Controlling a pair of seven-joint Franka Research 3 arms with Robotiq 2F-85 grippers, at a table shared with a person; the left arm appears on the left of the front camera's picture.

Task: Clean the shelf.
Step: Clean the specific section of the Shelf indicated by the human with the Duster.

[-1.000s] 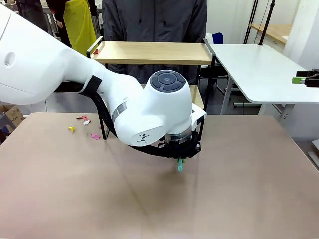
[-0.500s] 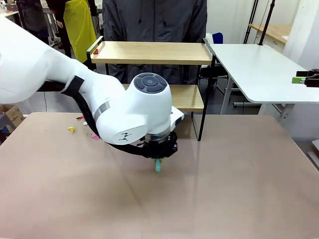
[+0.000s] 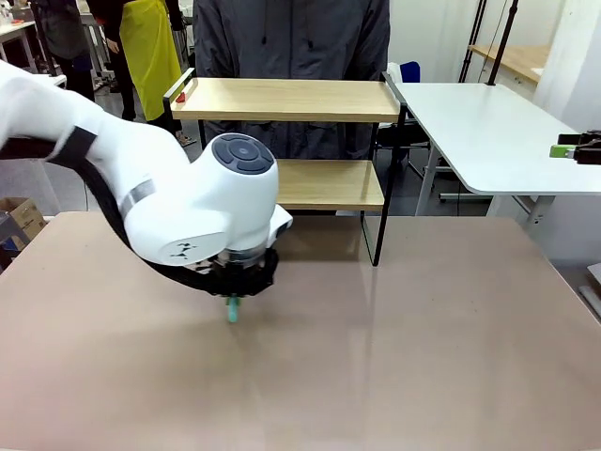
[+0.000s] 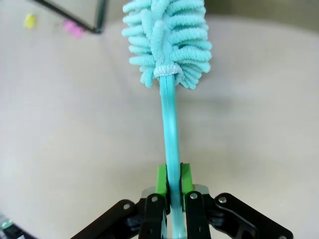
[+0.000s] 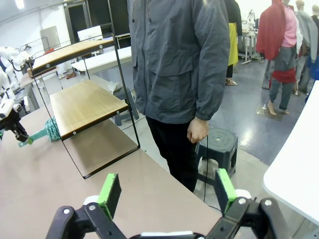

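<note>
Standing at the far edge of the tabletop (image 3: pixel 451 329), in the upper middle of the front view, the shelf (image 3: pixel 286 100) has two light wooden boards on a thin black metal frame, with raised rails at both ends. Its top board carries one small red item (image 3: pixel 180 96) at the left end; the rest of that board is plain pale wood. The lower board shows plain wood as well, though its left part is hidden behind the white left arm. A person in a grey jacket (image 3: pixel 291 38) stands just behind the shelf.

The left fingers (image 4: pixel 173 181) are clamped tight on the thin teal handle of a duster (image 4: pixel 169 40). Its fluffy teal head points toward the top of the left wrist view, over the tabletop. In the upper left of that view a yellow scrap (image 4: pixel 30 20) and a pink scrap (image 4: pixel 73 28) lie on the tabletop, just beside the shelf's black foot bar. In the front view these fingers hang left of centre, in front of the shelf and apart from it.

The right fingers (image 5: pixel 167 191) stand spread wide with nothing between them.
</note>
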